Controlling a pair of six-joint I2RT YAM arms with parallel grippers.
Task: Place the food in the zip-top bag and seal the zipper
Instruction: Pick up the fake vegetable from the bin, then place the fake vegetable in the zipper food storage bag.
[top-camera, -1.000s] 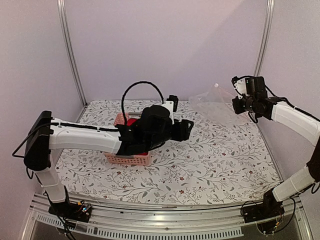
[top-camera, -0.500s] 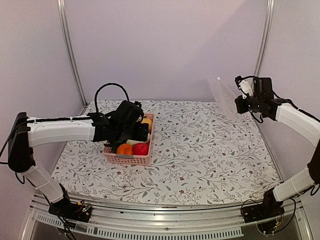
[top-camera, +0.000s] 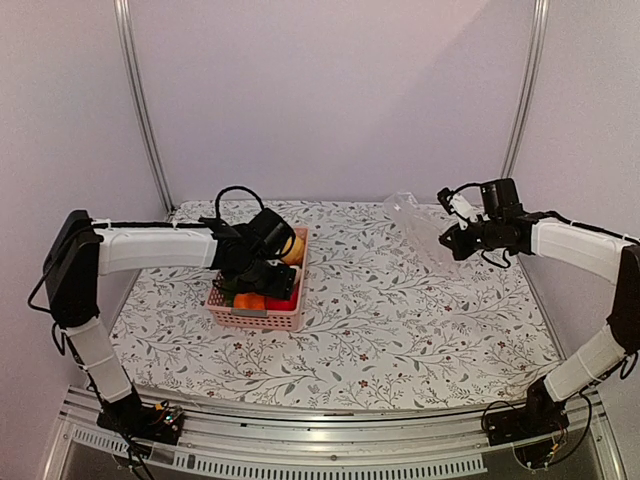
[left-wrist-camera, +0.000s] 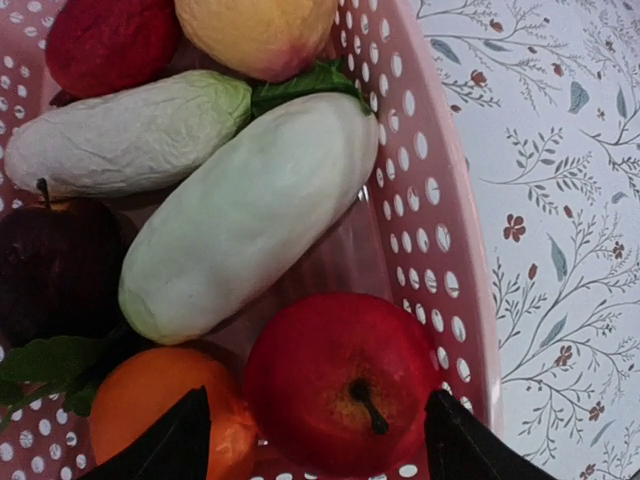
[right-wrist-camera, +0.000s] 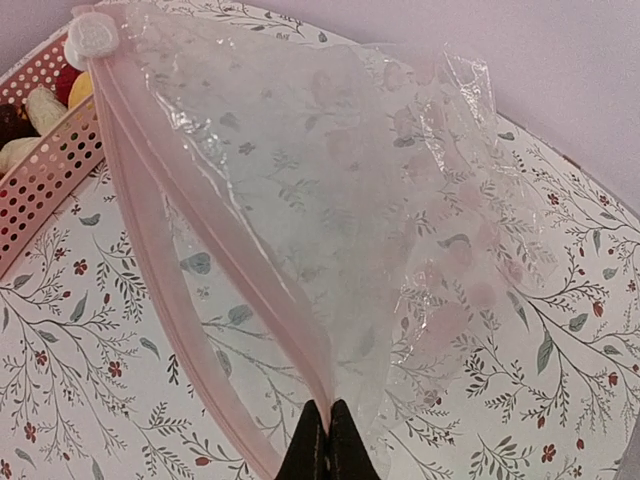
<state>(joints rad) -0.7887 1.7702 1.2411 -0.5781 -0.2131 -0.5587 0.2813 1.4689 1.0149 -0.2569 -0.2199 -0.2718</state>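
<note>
The food lies in a pink basket (top-camera: 255, 318): a red apple (left-wrist-camera: 340, 380), an orange (left-wrist-camera: 150, 410), a white radish (left-wrist-camera: 250, 220), a pale leafy piece (left-wrist-camera: 120, 135), a dark purple piece (left-wrist-camera: 50, 270), a yellow one (left-wrist-camera: 260, 30) and another red one (left-wrist-camera: 105, 40). My left gripper (left-wrist-camera: 320, 455) is open, low over the basket, its fingers either side of the red apple; it also shows in the top view (top-camera: 262, 265). My right gripper (right-wrist-camera: 327, 440) is shut on the mouth edge of the clear zip-top bag (right-wrist-camera: 380, 200). It holds the bag (top-camera: 415, 215) in the air at the back right. The pinkish zipper strip (right-wrist-camera: 150, 270) gapes open.
The table has a floral cloth (top-camera: 400, 320). The basket's perforated wall (left-wrist-camera: 420, 200) is close to my left gripper's right finger. A corner of the basket (right-wrist-camera: 50, 150) shows past the bag in the right wrist view. Metal frame posts (top-camera: 525, 90) stand at the back corners.
My left arm drew back from the table's middle and its gripper dropped low over the food in the basket. My right gripper moved left and lower with the bag.
</note>
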